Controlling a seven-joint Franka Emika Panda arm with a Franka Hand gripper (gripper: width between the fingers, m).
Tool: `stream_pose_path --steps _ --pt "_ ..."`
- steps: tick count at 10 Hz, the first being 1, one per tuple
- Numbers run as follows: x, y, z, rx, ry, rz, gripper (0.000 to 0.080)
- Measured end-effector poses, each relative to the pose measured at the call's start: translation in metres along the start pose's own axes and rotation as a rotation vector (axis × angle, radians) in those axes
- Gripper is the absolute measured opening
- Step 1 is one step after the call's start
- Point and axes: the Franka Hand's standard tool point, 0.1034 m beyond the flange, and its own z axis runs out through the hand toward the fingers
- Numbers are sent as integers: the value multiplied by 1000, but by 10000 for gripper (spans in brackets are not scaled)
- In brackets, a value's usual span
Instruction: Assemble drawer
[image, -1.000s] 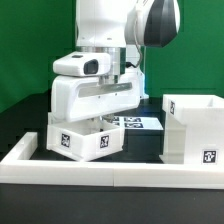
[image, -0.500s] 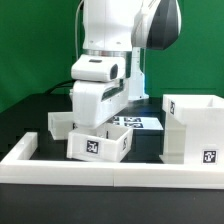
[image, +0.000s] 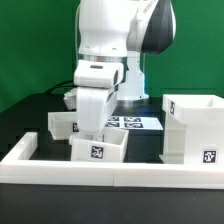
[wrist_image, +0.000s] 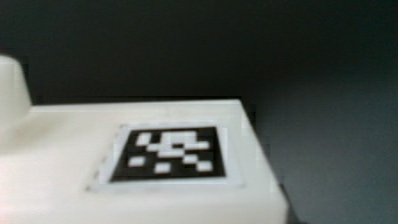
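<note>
My gripper (image: 95, 133) points down into a small white open-top tray (image: 98, 150) near the front of the table. Its fingers reach down to the tray's back wall and seem shut on it; the hand hides the fingertips. The tray's front wall bears a marker tag. A second small tray (image: 60, 124) stands just behind it, toward the exterior view's left. The tall white box housing (image: 192, 128) stands at the exterior view's right, apart from both trays. The wrist view shows a blurred white wall with a marker tag (wrist_image: 173, 152) very close; no fingers show there.
The long low white border wall (image: 110, 172) runs along the front and up the exterior view's left side. The marker board (image: 138, 123) lies flat behind the trays. The arm's base stands at the back, in front of a green backdrop.
The hand has turned about its vertical axis. The front tray has turned with it, away from the second tray.
</note>
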Motion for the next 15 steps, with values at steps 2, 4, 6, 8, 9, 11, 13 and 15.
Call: stream_pose_path --steps 2,4,6,8,9,11,13,15 --pt "19 -2 -1 22 4 25 41" --pt "24 0 -1 13 7 34 41" --pt "22 0 0 14 7 37 41" --pt "24 -2 3 21 7 -1 41" --pt "30 -2 2 26 10 -15 41" --pt "39 3 1 53 11 -76 41" --pt "40 4 1 54 9 -82 41" --pt "40 5 1 44 10 -82 41"
